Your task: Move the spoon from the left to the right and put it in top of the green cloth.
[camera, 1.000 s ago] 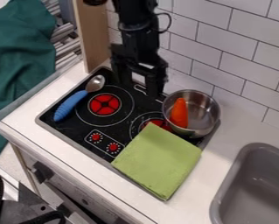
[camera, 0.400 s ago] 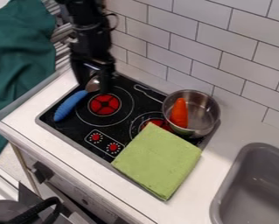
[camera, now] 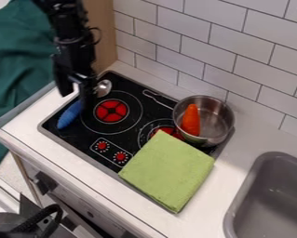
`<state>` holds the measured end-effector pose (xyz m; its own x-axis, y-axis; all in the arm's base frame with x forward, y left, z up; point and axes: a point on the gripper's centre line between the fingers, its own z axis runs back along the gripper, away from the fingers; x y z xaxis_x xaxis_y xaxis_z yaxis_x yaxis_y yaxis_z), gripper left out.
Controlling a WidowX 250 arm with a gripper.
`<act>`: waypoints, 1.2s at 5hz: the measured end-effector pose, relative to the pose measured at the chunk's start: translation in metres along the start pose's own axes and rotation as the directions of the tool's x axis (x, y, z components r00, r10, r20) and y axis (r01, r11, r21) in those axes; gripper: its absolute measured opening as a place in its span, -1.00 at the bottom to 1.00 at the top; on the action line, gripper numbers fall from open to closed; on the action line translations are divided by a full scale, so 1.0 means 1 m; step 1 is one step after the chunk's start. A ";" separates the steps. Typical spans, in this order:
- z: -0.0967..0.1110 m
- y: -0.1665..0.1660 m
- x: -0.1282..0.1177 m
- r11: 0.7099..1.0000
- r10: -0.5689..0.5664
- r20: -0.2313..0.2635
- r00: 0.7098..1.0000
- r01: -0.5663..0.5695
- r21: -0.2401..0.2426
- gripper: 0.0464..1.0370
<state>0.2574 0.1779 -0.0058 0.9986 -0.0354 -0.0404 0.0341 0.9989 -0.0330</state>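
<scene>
My gripper (camera: 77, 95) hangs over the left part of the stove, its fingers parted above the spoon's neck, with nothing held between them. The spoon (camera: 70, 115) has a blue ribbed handle and lies on the stove's left side. Its metal bowl shows just right of the gripper, and the upper handle is partly hidden behind a finger. The folded green cloth (camera: 167, 171) lies across the front right of the stove and onto the counter.
A metal pot (camera: 222, 122) with an orange carrot (camera: 190, 120) inside stands at the stove's back right, touching or close to the cloth. A grey sink (camera: 262, 200) is at the lower right. The tiled wall (camera: 200, 46) runs along the back.
The gripper has moved left from the middle of the stove's back edge to over the spoon, and forward lately. The spoon, cloth and pot have stayed in place.
</scene>
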 end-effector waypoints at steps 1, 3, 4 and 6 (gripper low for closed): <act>-0.025 0.002 -0.008 0.999 -0.004 -0.042 0.999 0.003 -0.040 0.93; -0.035 0.004 0.001 0.994 0.098 -0.062 0.993 -0.101 -0.045 0.81; -0.037 0.005 0.002 0.992 0.122 -0.054 0.991 -0.124 -0.036 0.21; -0.038 -0.006 0.006 0.990 0.143 -0.017 0.990 -0.143 -0.018 -0.31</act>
<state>0.2615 0.1708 -0.0440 0.9923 0.1074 -0.0613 -0.1102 0.9929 -0.0448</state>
